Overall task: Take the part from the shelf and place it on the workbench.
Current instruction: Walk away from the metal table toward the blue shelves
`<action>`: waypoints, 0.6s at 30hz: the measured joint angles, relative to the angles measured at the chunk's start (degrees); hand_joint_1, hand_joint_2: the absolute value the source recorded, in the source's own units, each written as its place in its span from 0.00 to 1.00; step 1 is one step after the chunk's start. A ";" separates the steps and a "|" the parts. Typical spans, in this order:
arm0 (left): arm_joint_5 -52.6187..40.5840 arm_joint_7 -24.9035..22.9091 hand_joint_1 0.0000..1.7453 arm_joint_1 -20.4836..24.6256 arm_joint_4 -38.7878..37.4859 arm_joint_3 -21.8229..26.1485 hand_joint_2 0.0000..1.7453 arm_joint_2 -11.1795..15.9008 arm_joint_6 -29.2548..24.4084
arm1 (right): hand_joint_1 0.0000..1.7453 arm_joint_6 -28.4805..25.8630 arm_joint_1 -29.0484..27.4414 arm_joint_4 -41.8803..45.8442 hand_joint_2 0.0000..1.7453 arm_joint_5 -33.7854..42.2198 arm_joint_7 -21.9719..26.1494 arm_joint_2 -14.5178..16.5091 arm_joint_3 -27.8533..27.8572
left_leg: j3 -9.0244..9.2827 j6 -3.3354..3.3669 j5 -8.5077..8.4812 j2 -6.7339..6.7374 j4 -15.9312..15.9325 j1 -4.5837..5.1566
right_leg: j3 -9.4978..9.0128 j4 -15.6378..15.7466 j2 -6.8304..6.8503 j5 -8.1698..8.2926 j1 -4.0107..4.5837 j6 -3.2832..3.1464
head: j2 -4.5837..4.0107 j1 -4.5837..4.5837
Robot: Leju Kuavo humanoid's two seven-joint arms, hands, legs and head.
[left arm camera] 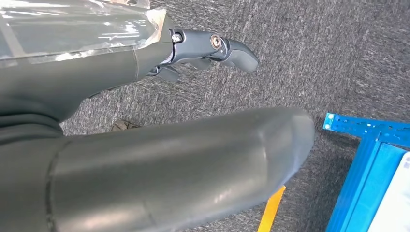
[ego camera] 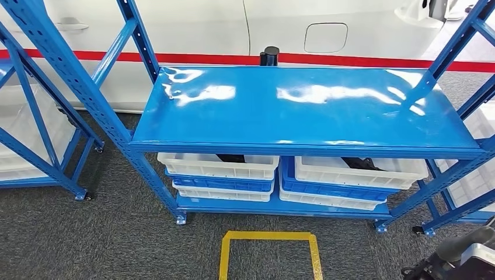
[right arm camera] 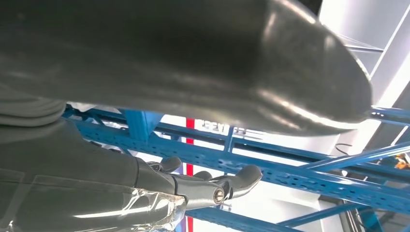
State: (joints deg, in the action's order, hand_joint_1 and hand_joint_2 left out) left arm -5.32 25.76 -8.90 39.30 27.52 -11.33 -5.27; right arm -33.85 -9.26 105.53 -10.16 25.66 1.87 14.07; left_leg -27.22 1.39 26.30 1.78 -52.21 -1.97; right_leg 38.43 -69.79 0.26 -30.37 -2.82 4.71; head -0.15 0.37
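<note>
Approach step: both the left hand (left arm camera: pixel 212 48) and the right hand (right arm camera: pixel 212 186) hang released, holding nothing. The dark part (ego camera: pixel 232 158) lies in a white bin (ego camera: pixel 217 165) under the blue shelf (ego camera: pixel 303 111). Next: reach down to it.

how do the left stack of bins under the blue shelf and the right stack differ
The left stack is narrower; the right stack is wider, and both reach about the same height, just under the shelf. The left stack reads white, blue, white; the right shows a white bin set in a blue one above another white one. Both rest on the bottom shelf, and each top white bin holds something dark, too hidden to identify.
</note>
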 joint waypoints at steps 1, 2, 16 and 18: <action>-0.01 -0.01 0.00 0.00 0.00 0.10 0.00 -0.05 0.01 | 0.00 -0.01 0.04 -0.12 0.00 0.00 0.00 -0.02 -0.01 | -0.01 -0.54 0.30 -0.04 -0.37 -0.39 | -0.93 1.93 0.05 1.16 -0.47 0.97 | 0.00 0.01; -0.01 -0.01 0.00 0.00 0.00 0.19 0.00 -0.09 0.02 | 0.00 -0.01 0.12 -0.24 0.00 0.00 0.00 -0.03 -0.01 | -0.13 -1.28 0.79 -0.07 -1.11 -0.80 | -2.52 5.26 0.20 2.49 -1.06 2.09 | 0.00 0.04; -0.19 -0.01 0.00 0.73 0.20 0.91 0.00 0.23 -0.18 | 0.00 -0.08 0.85 -1.30 0.00 -0.20 -0.09 0.32 -0.54 | 0.40 -3.19 2.14 -0.36 -2.82 -1.54 | -4.67 9.42 -0.62 2.60 -2.29 0.08 | 0.00 -1.26; -0.19 -0.01 0.00 0.81 0.20 0.91 0.00 0.15 -0.17 | 0.00 -0.08 0.94 -1.32 0.00 -0.21 -0.09 0.31 -0.58 | 0.64 -2.88 2.57 -0.32 -2.36 -1.61 | -4.70 9.40 -0.59 2.57 -1.72 -0.15 | 0.00 -1.37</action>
State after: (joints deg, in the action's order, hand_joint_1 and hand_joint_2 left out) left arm -5.51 25.75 -8.09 39.50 28.43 -11.18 -5.44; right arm -33.93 -8.33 104.21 -10.38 25.57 2.19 13.49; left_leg -26.58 -1.49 28.87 1.46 -54.57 -3.58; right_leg 33.74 -60.39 -0.33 -27.80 -4.53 4.56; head -0.15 -0.99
